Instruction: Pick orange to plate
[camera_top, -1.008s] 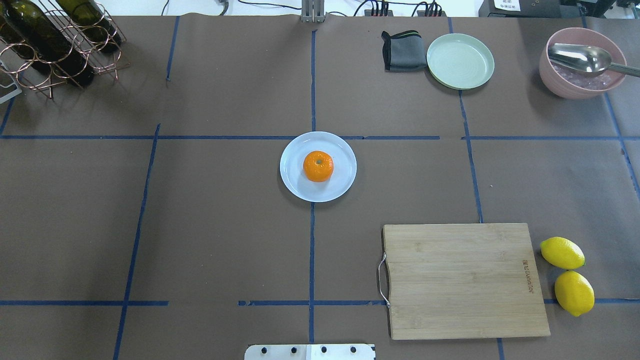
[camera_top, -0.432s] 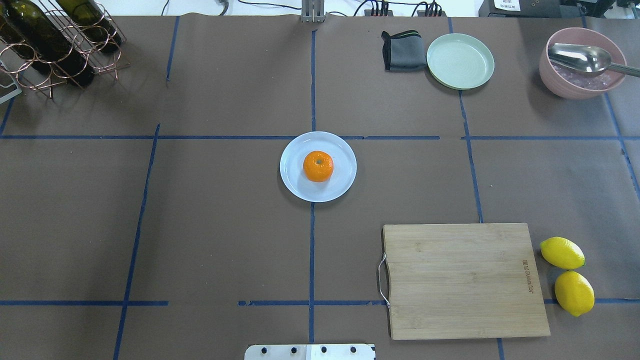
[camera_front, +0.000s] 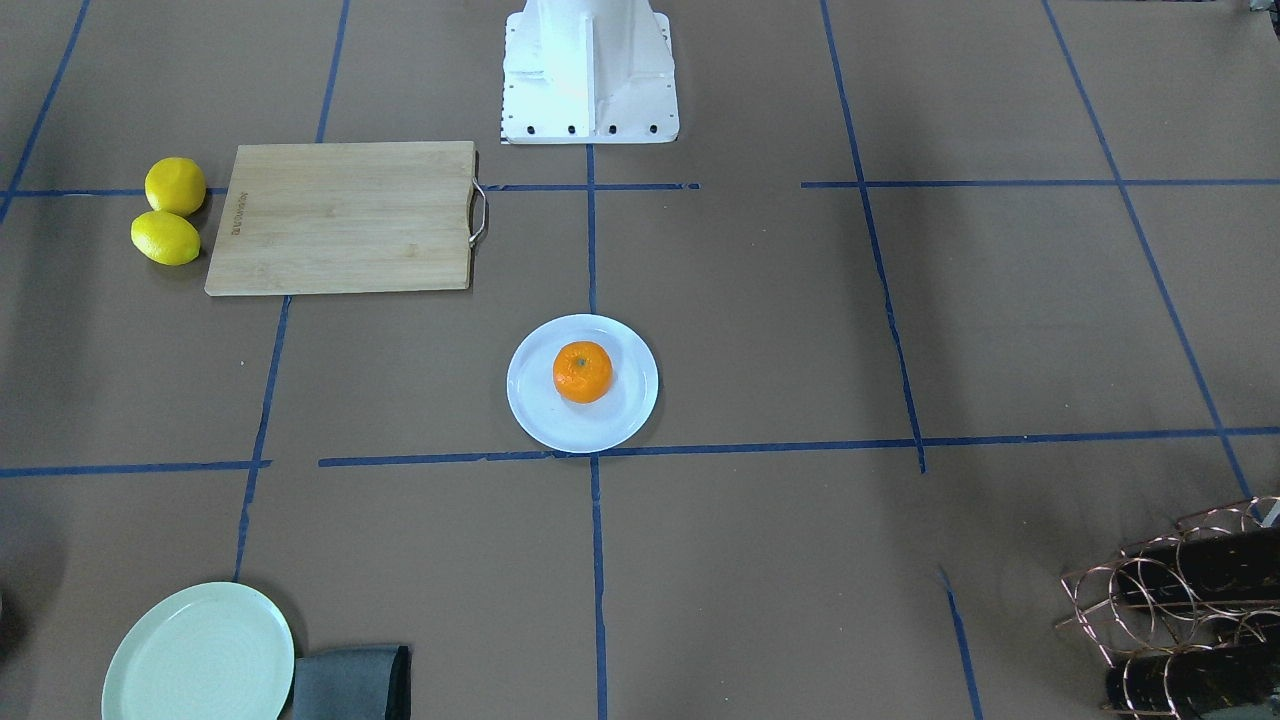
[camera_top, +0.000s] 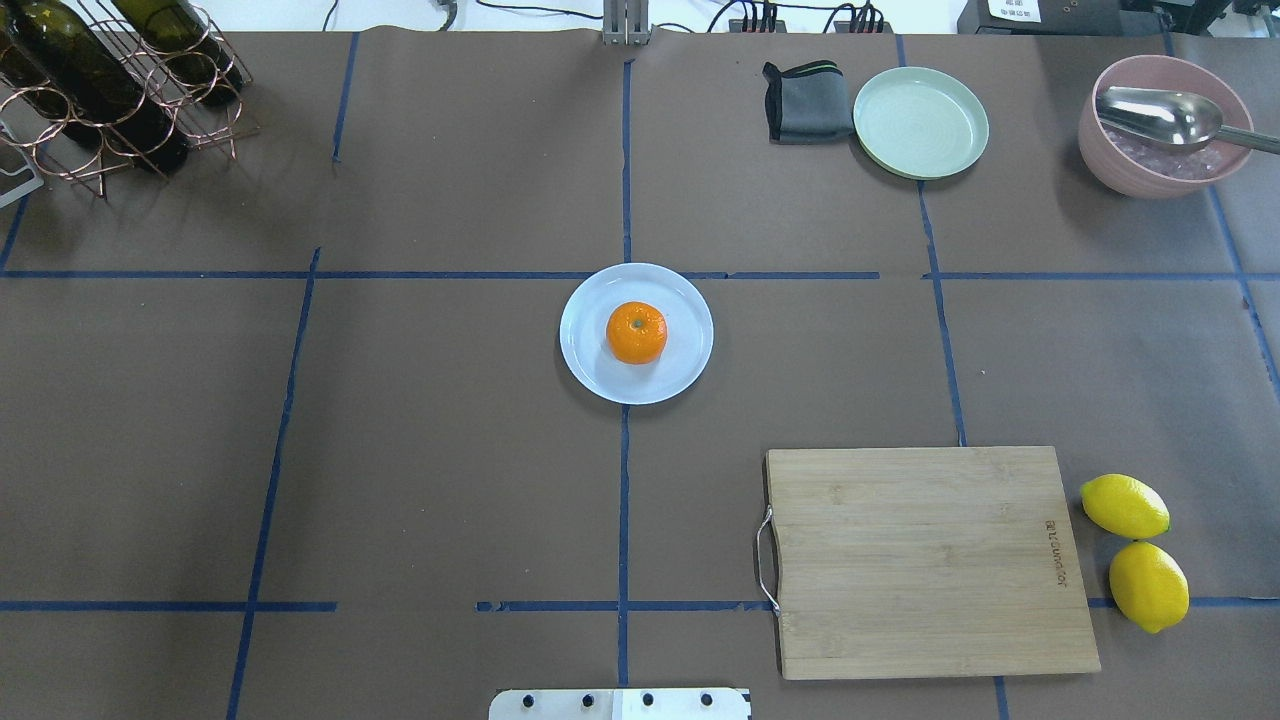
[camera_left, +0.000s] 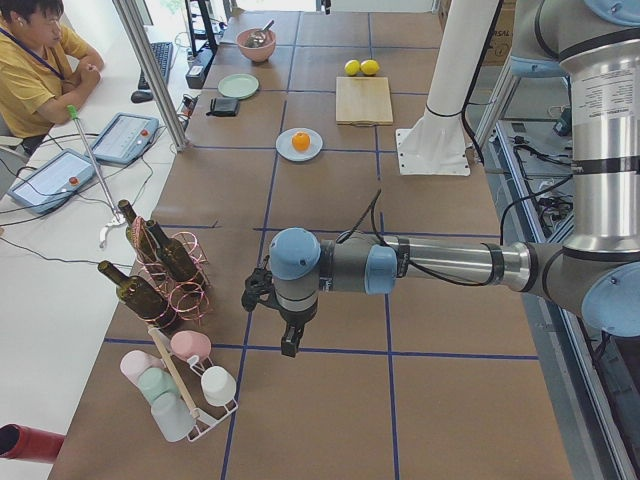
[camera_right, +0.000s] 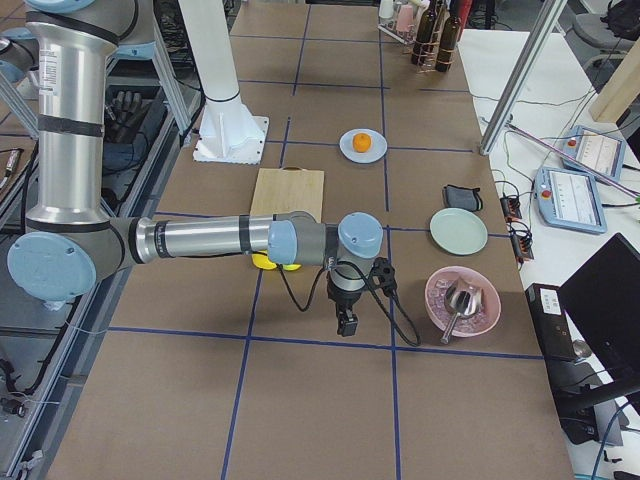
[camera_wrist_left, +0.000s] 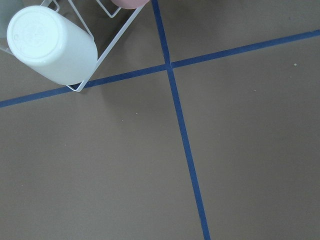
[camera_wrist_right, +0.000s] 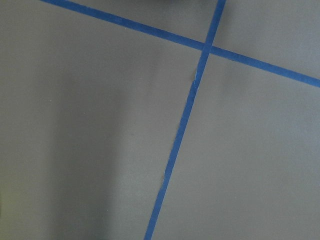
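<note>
The orange sits near the middle of the pale bluish-white plate at the table's centre; both also appear in the front view as the orange on the plate. No gripper shows in the overhead or front views. My left gripper hangs over the table's left end, far from the plate, seen only in the left side view. My right gripper hangs over the right end, seen in the right side view and just at the top edge of the left side view. Whether either is open or shut, I cannot tell. Both wrist views hold brown paper and blue tape, the left one also cups in a white rack.
A wooden cutting board lies front right with two lemons beside it. A mint-green plate, grey cloth and pink bowl with a spoon stand far right. A bottle rack is far left, a cup rack beyond it.
</note>
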